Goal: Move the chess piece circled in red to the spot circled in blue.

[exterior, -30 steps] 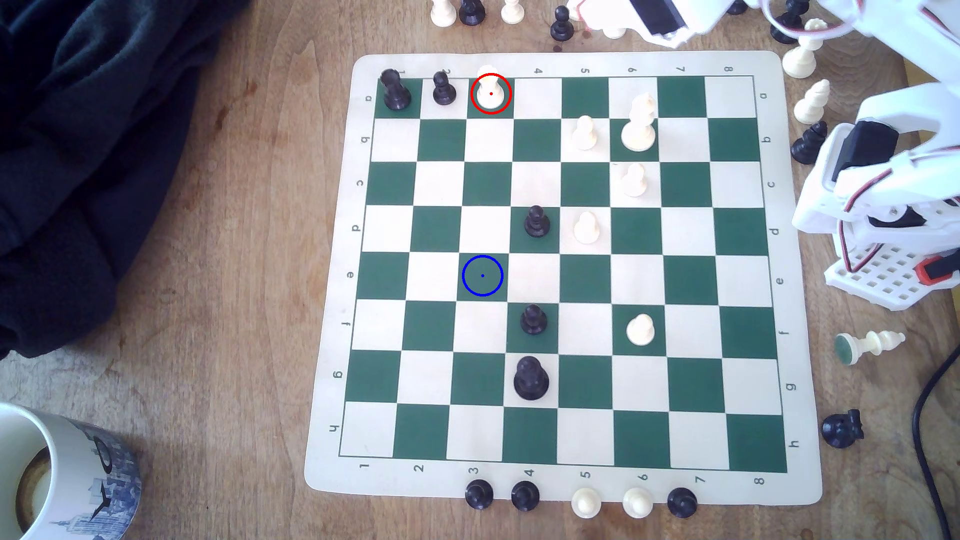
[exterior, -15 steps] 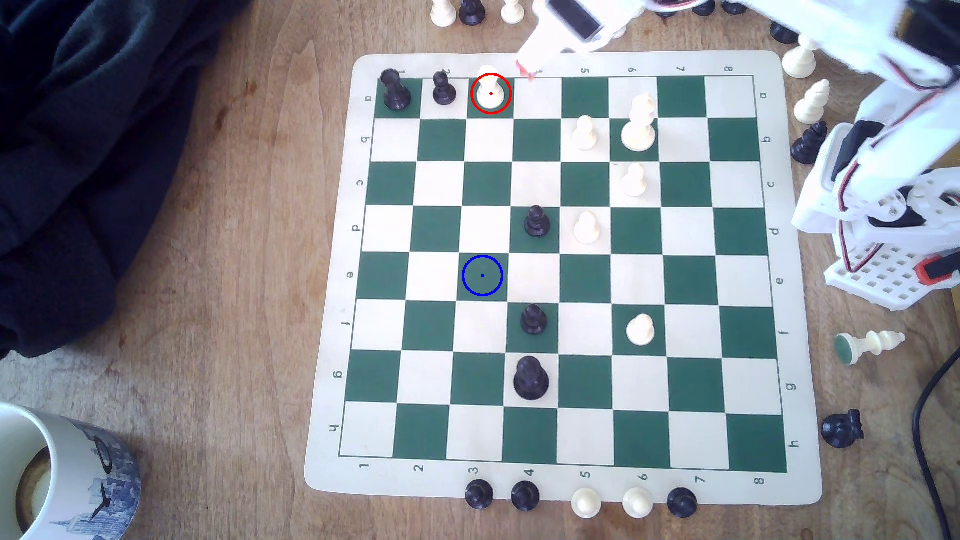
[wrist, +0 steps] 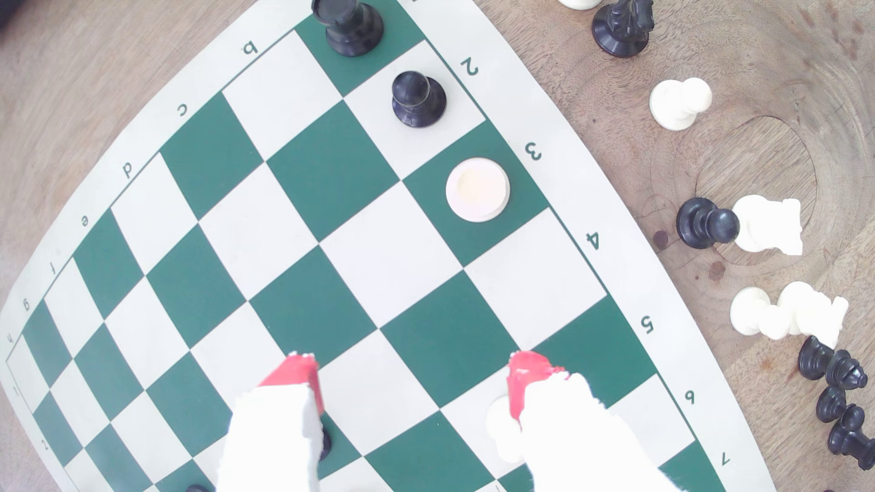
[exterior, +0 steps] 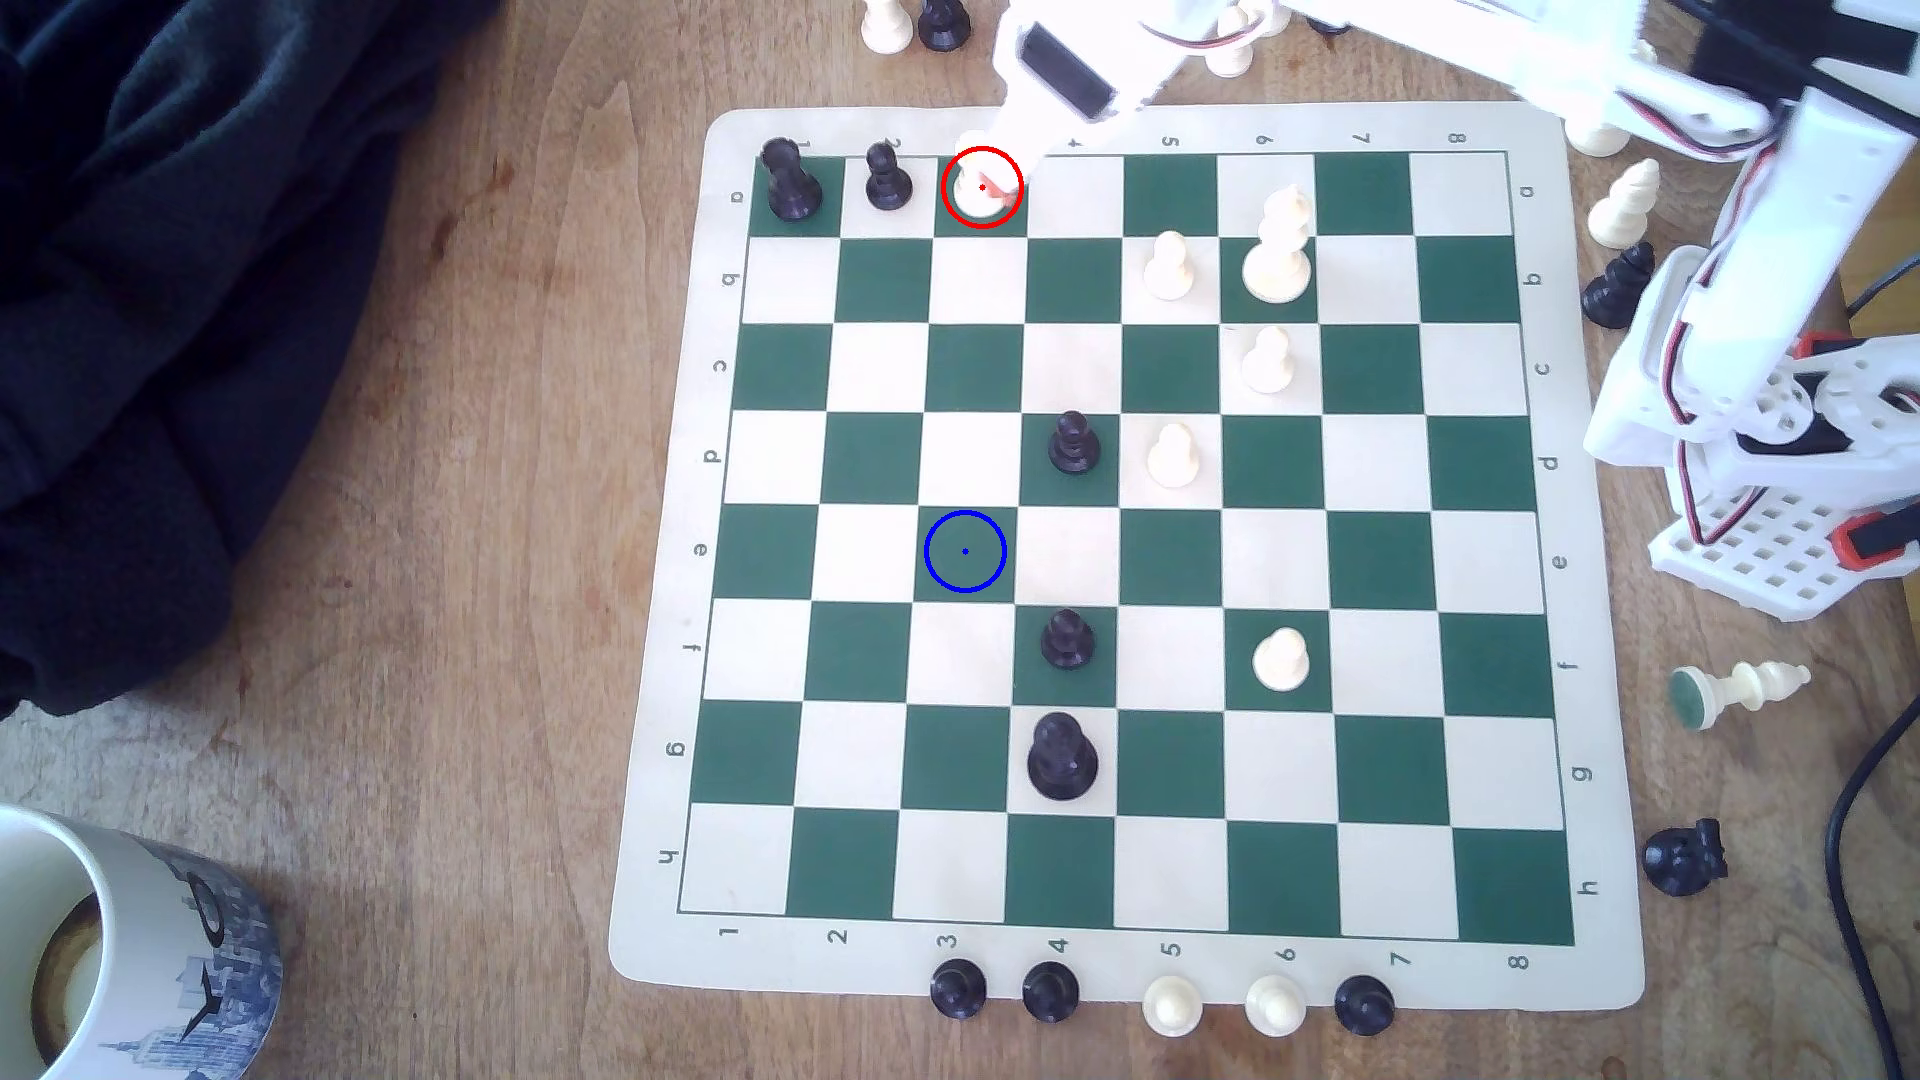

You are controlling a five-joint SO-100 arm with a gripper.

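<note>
Hovering gripper [wrist: 416, 373] open, 1 piece [wrist: 477, 189] below

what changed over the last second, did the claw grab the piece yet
The arm swung toward the exterior view's left along the board's top edge, and the claw now hangs open over the white piece in the red ring. Nothing has been gripped: in the wrist view the red fingertips stand wide apart, clear of the piece. The piece, the blue-ringed square and the other pieces stayed put.

Home tabletop: wooden table [exterior: 416, 519], coffee mug [exterior: 114, 935], dark garment [exterior: 156, 312].
</note>
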